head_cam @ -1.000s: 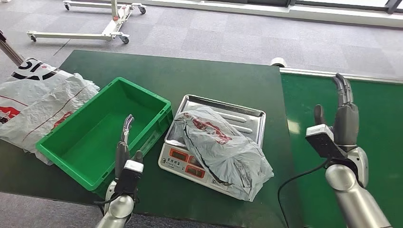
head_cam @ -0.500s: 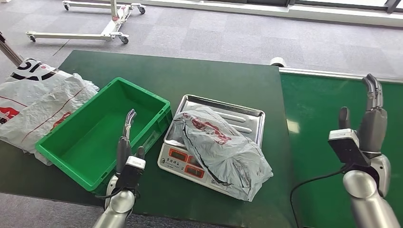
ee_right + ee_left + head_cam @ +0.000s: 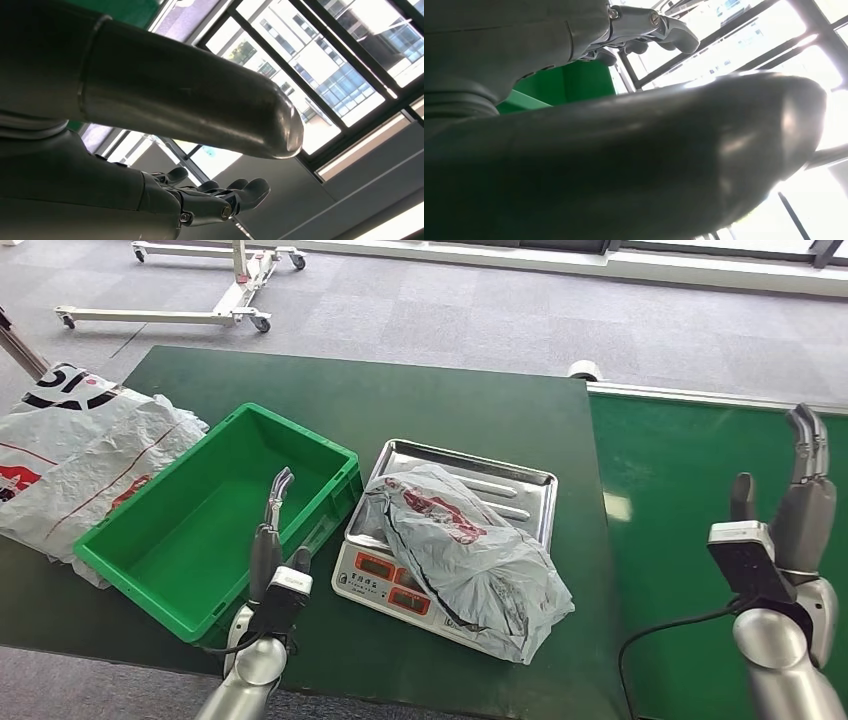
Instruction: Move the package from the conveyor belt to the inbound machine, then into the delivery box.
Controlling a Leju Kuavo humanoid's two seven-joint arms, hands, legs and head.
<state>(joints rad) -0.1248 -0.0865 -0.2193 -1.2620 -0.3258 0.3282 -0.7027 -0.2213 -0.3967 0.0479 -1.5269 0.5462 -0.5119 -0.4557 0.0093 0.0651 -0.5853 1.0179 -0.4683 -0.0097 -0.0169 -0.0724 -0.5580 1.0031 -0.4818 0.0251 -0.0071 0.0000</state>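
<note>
A crumpled grey plastic package [image 3: 462,555] with red print lies on the steel tray of a weighing scale [image 3: 395,584] at the table's middle, hanging over the scale's near right corner. My left hand [image 3: 270,550] is raised at the near edge of the green crate [image 3: 215,515], left of the scale, fingers extended and holding nothing. My right hand [image 3: 800,505] is up over the green conveyor belt [image 3: 700,520], well right of the package, fingers straight and empty. In the wrist views the left hand [image 3: 644,35] and the right hand [image 3: 210,197] have their fingers apart around nothing.
The green crate has nothing in it. A large white crumpled bag [image 3: 75,455] with red and black print lies on the table's left end. A wheeled metal frame [image 3: 235,285] stands on the grey carpet beyond the dark green table [image 3: 450,400].
My right hand has drawn away to the right over the belt, farther from the package. The left hand has shifted slightly right. The package has stayed on the scale.
</note>
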